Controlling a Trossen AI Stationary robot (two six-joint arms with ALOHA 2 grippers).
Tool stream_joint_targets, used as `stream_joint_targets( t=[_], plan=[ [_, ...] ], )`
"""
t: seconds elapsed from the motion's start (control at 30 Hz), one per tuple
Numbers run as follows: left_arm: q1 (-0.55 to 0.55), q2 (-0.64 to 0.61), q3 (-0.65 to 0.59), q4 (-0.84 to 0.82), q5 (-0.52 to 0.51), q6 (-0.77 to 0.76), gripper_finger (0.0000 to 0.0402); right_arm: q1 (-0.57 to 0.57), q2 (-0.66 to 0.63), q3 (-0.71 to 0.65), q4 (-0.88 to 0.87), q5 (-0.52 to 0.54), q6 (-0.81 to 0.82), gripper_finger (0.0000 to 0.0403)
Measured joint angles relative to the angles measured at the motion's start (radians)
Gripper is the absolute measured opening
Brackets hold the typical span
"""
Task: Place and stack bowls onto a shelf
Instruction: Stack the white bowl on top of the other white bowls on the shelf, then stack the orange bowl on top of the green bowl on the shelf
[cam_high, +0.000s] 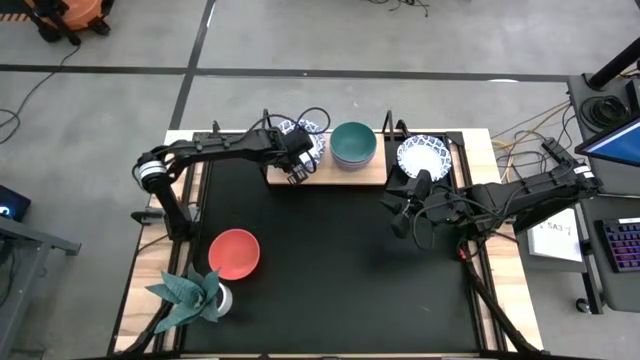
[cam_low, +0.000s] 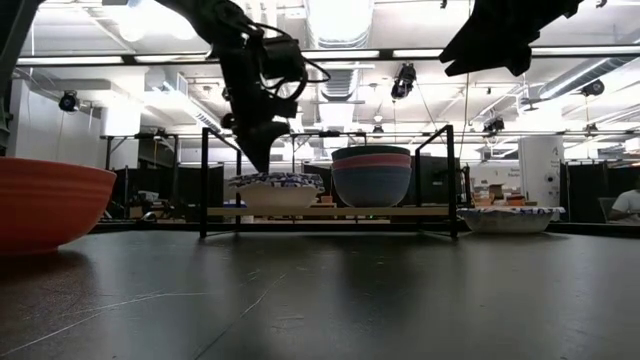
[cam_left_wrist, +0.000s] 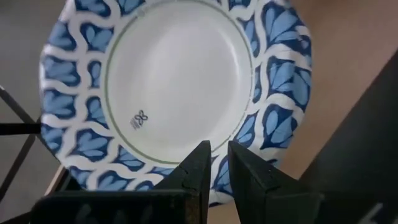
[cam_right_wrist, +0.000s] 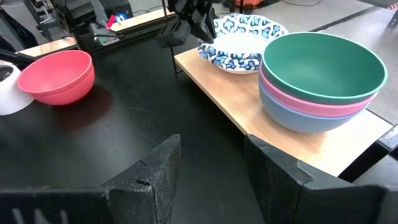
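The light-wood shelf (cam_high: 345, 176) (cam_low: 340, 212) stands at the table's far edge. On its left part sit stacked blue-and-white patterned bowls (cam_high: 305, 135) (cam_left_wrist: 174, 87) (cam_right_wrist: 239, 40), the top one slightly askew. A green, pink and blue stack (cam_high: 353, 143) (cam_low: 371, 175) (cam_right_wrist: 323, 81) rests beside them. My left gripper (cam_high: 297, 174) (cam_low: 262, 165) (cam_left_wrist: 219, 163) points down at the patterned stack's near rim, its fingers shut to a narrow slit. My right gripper (cam_high: 405, 215) (cam_right_wrist: 211, 162) hovers open over the table's right half. A red bowl (cam_high: 234, 253) (cam_right_wrist: 57, 76) sits near left. My left gripper comes from above with its tips at the near rim (cam_left_wrist: 217, 186) of the top patterned bowl. The fingers stand side by side along the rim, not across it. I cannot tell whether they touch it.
One more patterned bowl (cam_high: 424, 156) (cam_low: 510, 218) rests on the table just right of the shelf. A green star-shaped plant in a white pot (cam_high: 192, 293) stands at the near left corner. Black tabletop (cam_high: 330, 270) lies open between the red bowl and the right arm.
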Motion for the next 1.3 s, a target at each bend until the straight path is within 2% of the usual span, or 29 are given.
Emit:
stream_joint_targets(
  t=[0.2,0.37,0.77,0.9,1.03,1.17,1.3],
  plan=[
    [-0.018,-0.020,0.062,-0.068,0.000,-0.009,0.0037,0.000,0.000,0.000,-0.002,0.000,0.011,0.0166],
    [-0.084,-0.085,0.072,-0.068,0.000,-0.029,0.0037,0.000,0.000,0.000,-0.015,0.000,0.048,0.0166],
    [-0.407,-0.271,-0.043,0.003,0.008,-0.093,0.0037,-0.053,0.000,0.000,-0.050,-0.001,0.174,0.0166],
    [-0.496,-0.291,-0.059,-0.016,0.010,-0.181,0.0037,-0.141,0.000,0.009,-0.167,-0.021,0.195,0.0165],
    [-0.559,-0.294,-0.054,-0.036,0.018,-0.277,0.0037,-0.294,0.000,0.034,-0.360,-0.115,0.239,0.0158],
    [-0.583,-0.294,-0.053,-0.085,0.117,-0.428,0.0037,-0.381,0.000,0.035,-0.437,-0.197,0.213,0.0147],
    [-0.584,-0.286,-0.052,-0.189,0.210,-0.633,0.0050,-0.389,-0.001,0.035,-0.440,-0.219,0.170,0.0141]
  ],
)
